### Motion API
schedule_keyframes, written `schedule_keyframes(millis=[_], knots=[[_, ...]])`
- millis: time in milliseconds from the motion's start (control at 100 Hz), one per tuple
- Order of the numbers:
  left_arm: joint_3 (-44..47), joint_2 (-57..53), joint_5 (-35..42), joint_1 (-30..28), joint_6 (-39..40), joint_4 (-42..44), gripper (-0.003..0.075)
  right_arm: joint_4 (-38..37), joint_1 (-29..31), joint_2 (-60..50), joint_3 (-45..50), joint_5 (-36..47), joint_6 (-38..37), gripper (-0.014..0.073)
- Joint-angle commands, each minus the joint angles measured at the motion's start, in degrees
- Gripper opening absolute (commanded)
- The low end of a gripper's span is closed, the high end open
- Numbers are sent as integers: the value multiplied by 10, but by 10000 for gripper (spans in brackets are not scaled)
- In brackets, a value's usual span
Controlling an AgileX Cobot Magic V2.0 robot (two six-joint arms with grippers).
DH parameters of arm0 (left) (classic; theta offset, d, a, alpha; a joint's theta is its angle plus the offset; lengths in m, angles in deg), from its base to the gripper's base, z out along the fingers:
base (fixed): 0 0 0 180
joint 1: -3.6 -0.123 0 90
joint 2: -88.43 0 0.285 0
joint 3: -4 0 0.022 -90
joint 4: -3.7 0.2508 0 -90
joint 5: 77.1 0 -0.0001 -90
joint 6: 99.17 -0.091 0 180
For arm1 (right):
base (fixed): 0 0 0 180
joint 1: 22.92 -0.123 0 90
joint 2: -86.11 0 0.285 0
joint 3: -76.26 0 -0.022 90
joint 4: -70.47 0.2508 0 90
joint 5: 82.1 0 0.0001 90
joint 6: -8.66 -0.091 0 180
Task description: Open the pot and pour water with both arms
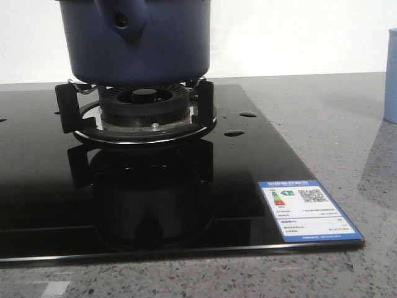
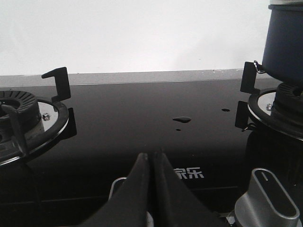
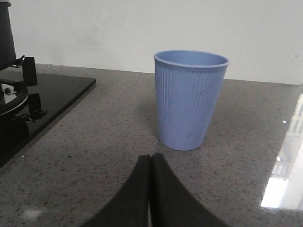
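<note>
The dark navy-blue pot (image 1: 136,43) stands on the burner (image 1: 144,108) of the black glass hob; its handle with a hole (image 1: 121,20) faces the camera. Its top is cut off by the frame, so any lid is out of view. The pot also shows in the left wrist view (image 2: 284,42) and at the edge of the right wrist view (image 3: 5,33). My left gripper (image 2: 152,154) is shut and empty, low over the hob between the two burners. My right gripper (image 3: 151,156) is shut and empty over the stone counter, just short of the pale blue cup (image 3: 189,99).
The black hob (image 1: 186,205) carries a blue label (image 1: 307,211) at its front right corner and small water drops (image 2: 182,119). A second burner (image 2: 23,118) and a silver knob (image 2: 267,198) show in the left wrist view. The cup's edge (image 1: 391,74) shows in the front view.
</note>
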Motion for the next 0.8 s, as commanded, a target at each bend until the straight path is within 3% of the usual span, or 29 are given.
schedule_keyframes(millis=[0, 130, 790], knots=[[5, -16, 43, 0, 6, -6, -20, 18, 12, -40, 12, 2, 10, -60], [5, -16, 41, 0, 6, -6, -20, 21, 44, -101, 14, -58, 11, -60], [5, -16, 41, 0, 6, -6, -20, 38, 56, -98, 14, -67, 9, -60]])
